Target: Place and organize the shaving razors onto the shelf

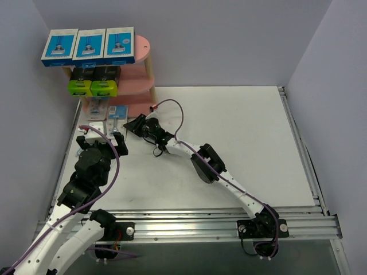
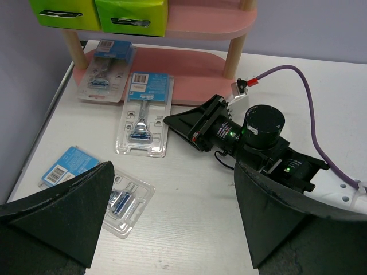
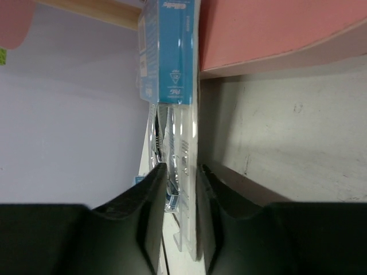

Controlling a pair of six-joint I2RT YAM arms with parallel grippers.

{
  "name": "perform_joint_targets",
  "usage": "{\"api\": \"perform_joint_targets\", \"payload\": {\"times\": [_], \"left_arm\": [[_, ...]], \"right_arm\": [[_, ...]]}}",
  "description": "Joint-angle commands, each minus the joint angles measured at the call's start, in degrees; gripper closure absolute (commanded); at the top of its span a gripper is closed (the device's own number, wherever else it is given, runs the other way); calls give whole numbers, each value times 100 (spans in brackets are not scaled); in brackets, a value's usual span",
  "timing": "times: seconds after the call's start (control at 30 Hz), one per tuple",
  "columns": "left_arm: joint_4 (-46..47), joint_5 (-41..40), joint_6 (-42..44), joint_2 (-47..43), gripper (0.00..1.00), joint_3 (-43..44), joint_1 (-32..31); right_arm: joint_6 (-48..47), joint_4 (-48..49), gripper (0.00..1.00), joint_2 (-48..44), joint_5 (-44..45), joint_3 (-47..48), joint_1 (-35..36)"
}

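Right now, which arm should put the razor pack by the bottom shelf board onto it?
The right. The right gripper pinches that blister pack at the bottom board of the shelf. The left gripper hangs open, farther from the shelf, above another pack.

lime-green boxes (image 2: pixel 97 14) cropped by top edge, lower-left blister pack (image 2: pixel 66 166) partly behind left gripper (image 2: pixel 172 169), its card txt unreadable

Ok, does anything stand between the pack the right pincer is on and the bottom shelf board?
Nothing visible. The blister pack between the right pincer fingers already overlaps the pink bottom board. A second pack lies beside it on the board, not in its path.
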Motion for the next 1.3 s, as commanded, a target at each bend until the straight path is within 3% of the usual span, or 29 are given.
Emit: {"api": "perform_joint_targets", "payload": {"times": [0.0,0.23,0.53,0.77,0.9,1.13,1.23,1.27], "left_arm": [[151,-82,45,-47,6,6,-34],[151,-82,45,-29,6,6,-34],[107,-108,45,-29,6,15,-34],[72,-126,27,-20,6,33,-17],[98,-91,36,-47,6,15,18],[116,-47,18,-64,6,-3,71],[160,-3,27,-91,6,-20,89],[168,6,27,-99,6,-20,115]], "right_arm": [[73,71,81,172,-37,-35,-29],[275,545,100,6,-125,-482,-81],[337,1275,100,-714,-213,-1563,-239],[276,1750,100,-1760,-248,-3004,-433],[188,2031,100,-2472,-361,-4276,-635],[-259,2137,100,-3693,-634,-5930,-899],[-505,1918,100,-3766,-940,-5925,-934],[-689,1787,84,-3731,-1038,-5811,-934]]}}
